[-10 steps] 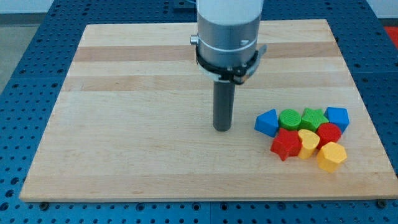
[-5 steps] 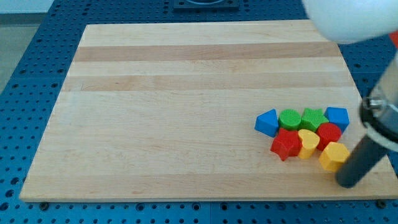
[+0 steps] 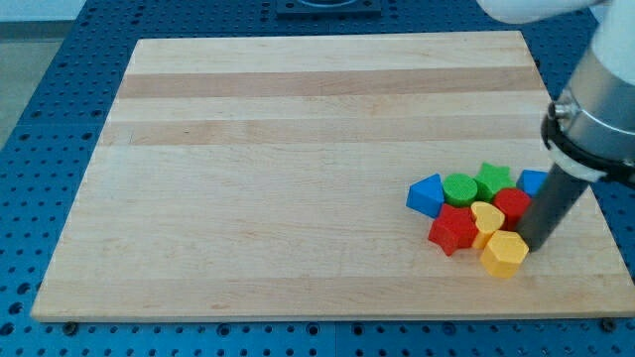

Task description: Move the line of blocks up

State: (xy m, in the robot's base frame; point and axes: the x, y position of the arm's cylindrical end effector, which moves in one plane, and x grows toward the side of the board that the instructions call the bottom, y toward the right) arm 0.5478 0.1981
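The blocks sit bunched at the board's lower right. The upper row holds a blue triangular block, a green round block, a green star block and a blue block, partly hidden by the rod. Below them lie a red star block, a yellow heart block, a red block and a yellow hexagonal block. My tip touches the right side of the yellow hexagonal block and the red block.
The wooden board lies on a blue perforated table. The blocks are near the board's right edge and its bottom edge.
My tip swung from the board's middle to beyond the cluster's lower right, then pushed left. The red, yellow heart and green star blocks shifted left and slightly up, and the yellow hexagonal block left and slightly down.
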